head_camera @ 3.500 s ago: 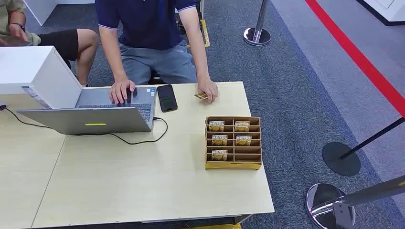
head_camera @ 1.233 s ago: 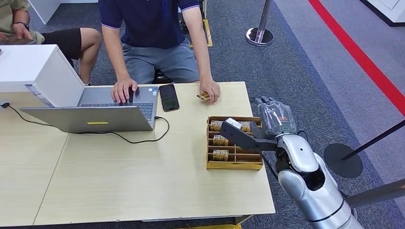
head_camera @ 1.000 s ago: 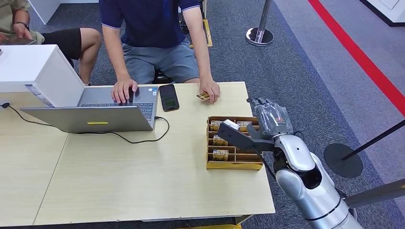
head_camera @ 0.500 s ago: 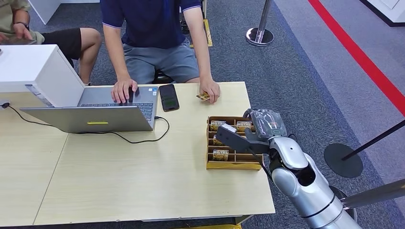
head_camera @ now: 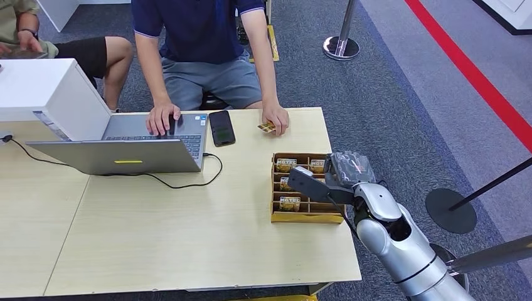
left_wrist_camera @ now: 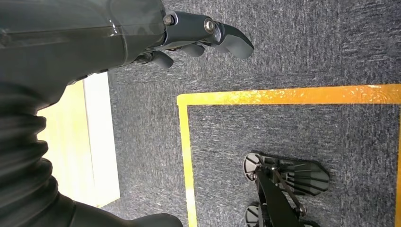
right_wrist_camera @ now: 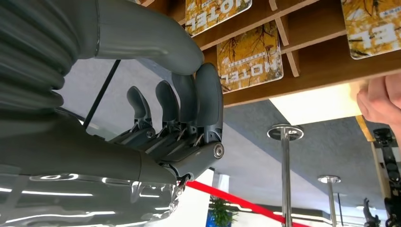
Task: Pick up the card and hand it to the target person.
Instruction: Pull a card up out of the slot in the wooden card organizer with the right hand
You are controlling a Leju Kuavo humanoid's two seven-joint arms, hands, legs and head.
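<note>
A brown wooden card box stands near the table's right edge, with yellow HOTEL cards in several slots. My right hand is low over the box's right half, its wrist camera stretched across the middle rows and its fingers by the right wall. In the right wrist view the fingertips lie beside one card, and I see nothing held. My left hand hangs over the carpet, holding nothing. Behind the table a seated person pinches another card in one hand.
An open laptop with a cable, a black phone and a white box occupy the table's left and back. Stanchion bases stand on the carpet to the right. Another person sits at the far left.
My right arm came into view from the right, and the hand has dropped from above the box down onto its right half. The person's hands have stayed put.
</note>
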